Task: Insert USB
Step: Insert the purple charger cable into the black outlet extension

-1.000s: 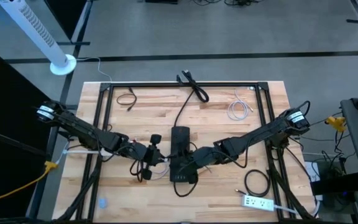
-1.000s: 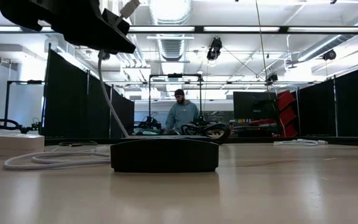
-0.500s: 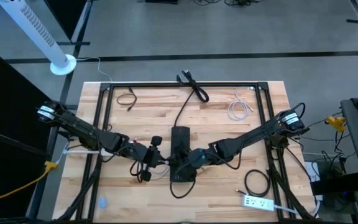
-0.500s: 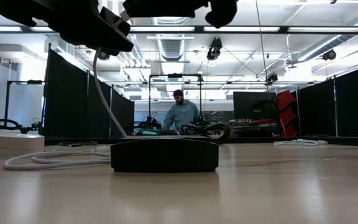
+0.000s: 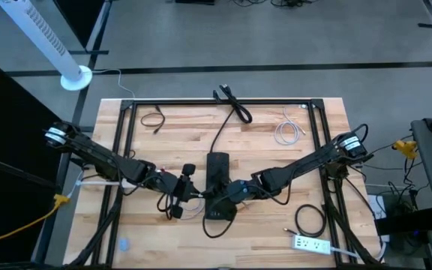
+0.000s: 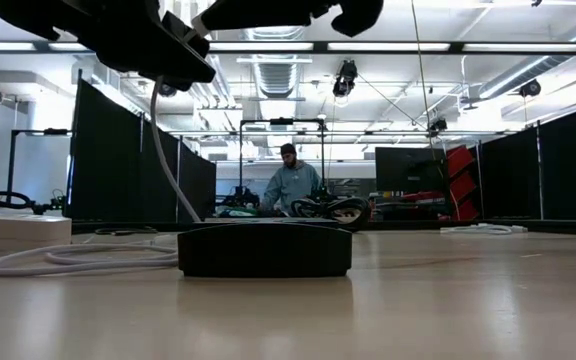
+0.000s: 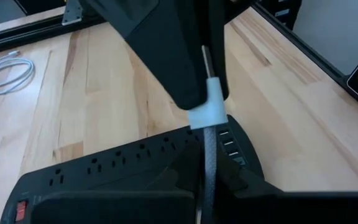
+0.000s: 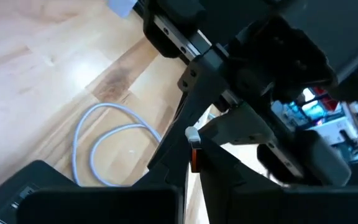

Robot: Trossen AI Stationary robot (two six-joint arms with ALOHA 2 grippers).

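A black power strip (image 5: 217,180) lies along the table's middle, and its USB ports (image 7: 229,140) show at one end. A white USB cable (image 6: 163,150) rises from loose loops on the table (image 8: 104,143) to its white plug (image 7: 207,113). My left gripper (image 5: 188,193) is shut on the cable just behind the plug, above the strip's near end. My right gripper (image 5: 214,196) meets it from the right and is shut on the plug's metal tip (image 7: 205,62). The plug hangs in the air, clear of the ports. My left gripper pinches the cable (image 7: 207,186) between its two fingers a short way behind the white plug housing. The cable runs along the fingers and out past their tips, lifted clear of the strip. My right gripper pinches the plug's metal tip (image 7: 205,59) between its two fingers (image 7: 166,56), coming from the table's right. The white housing (image 8: 192,133) sits just outside the fingertips. The plug is held above the power strip, touching nothing else.
A black frame (image 5: 126,135) borders the wooden table. A black cord (image 5: 235,109) and small cable coils (image 5: 287,131) lie at the far side. A white outlet strip (image 5: 311,244) and a black coil (image 5: 310,220) are near right. A person stands far behind the table (image 6: 290,185).
My right gripper has moved toward the table's left, up to the plug held by my left gripper, and now covers the tip that stood free a second ago. The slack cable loops on the table have shifted a little.
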